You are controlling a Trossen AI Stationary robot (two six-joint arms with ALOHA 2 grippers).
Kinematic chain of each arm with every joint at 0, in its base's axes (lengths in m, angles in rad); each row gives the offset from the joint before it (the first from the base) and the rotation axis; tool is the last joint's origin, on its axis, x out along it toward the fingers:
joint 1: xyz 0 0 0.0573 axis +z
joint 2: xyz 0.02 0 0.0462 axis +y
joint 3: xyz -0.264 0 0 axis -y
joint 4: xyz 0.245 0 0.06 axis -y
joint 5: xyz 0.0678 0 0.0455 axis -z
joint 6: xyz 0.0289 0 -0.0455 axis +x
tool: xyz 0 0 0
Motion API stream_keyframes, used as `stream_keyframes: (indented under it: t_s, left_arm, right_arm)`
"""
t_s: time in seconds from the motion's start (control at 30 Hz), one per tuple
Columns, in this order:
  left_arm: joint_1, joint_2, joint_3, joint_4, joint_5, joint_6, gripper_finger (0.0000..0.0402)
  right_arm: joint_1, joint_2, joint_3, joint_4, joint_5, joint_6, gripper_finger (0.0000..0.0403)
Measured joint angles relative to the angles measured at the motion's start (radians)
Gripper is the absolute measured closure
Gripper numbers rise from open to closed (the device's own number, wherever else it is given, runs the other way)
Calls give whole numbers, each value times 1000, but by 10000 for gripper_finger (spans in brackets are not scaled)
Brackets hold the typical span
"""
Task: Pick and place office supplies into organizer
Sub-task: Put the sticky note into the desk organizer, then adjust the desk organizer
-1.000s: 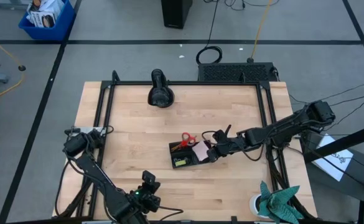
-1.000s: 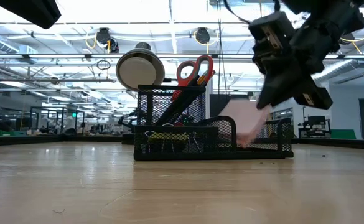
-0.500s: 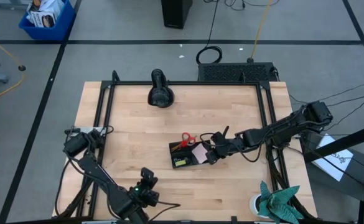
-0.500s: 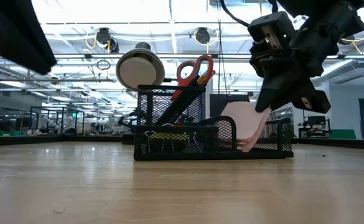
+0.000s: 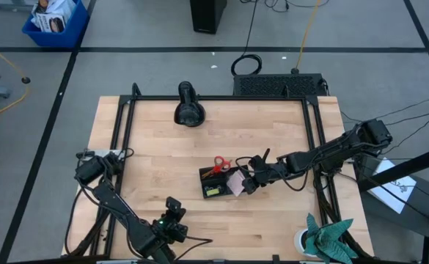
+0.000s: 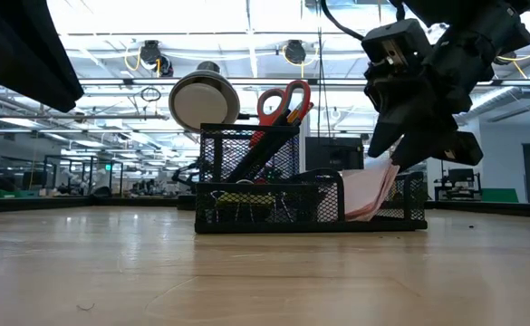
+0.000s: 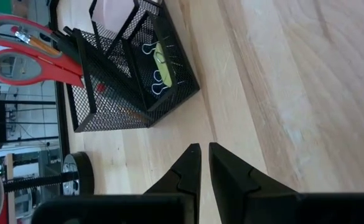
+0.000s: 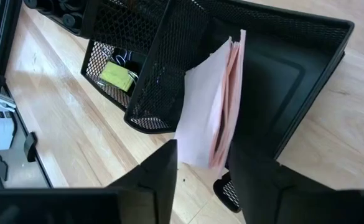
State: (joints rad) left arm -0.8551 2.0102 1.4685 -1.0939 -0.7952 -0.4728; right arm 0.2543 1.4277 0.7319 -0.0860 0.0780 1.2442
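Nearly done: you're dropping the last item in.
Left gripper (image 5: pixel 174 207), lower left, waits, fingers almost shut; mid-frame, right gripper (image 5: pixel 246 180) parts around the pink sticky-note pad (image 8: pixel 222 106), leaning in the organizer (image 5: pixel 217 182) beside scissors (image 5: pixel 219 164).

A black cylindrical device (image 5: pixel 189 107) lies near the table's far edge; a teal-green potted plant sits at its near right corner.

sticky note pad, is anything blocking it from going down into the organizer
Nothing visible does. The pink sticky note pad already stands tilted inside the organizer's open end compartment, leaning on the mesh divider, with bare tray floor beneath it. The right gripper sits just above it, jaws apart.
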Motion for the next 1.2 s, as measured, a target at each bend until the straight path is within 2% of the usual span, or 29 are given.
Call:
stream_keyframes:
  t_s: [0.47,0.73,0.93,1.2]
  left_arm:
    - [0,0,0,3,1,-2,364]
    - [0,0,0,20,8,0,364]
    - [0,1,0,41,15,27,364]
    - [1,1,0,50,18,42,364]
  right_arm:
    - [0,0,52,3,54,-84,259]
    - [0,0,64,-74,56,-66,259]
    - [0,-15,69,-56,56,-80,259]
    - [0,-25,159,-207,60,-129,259]
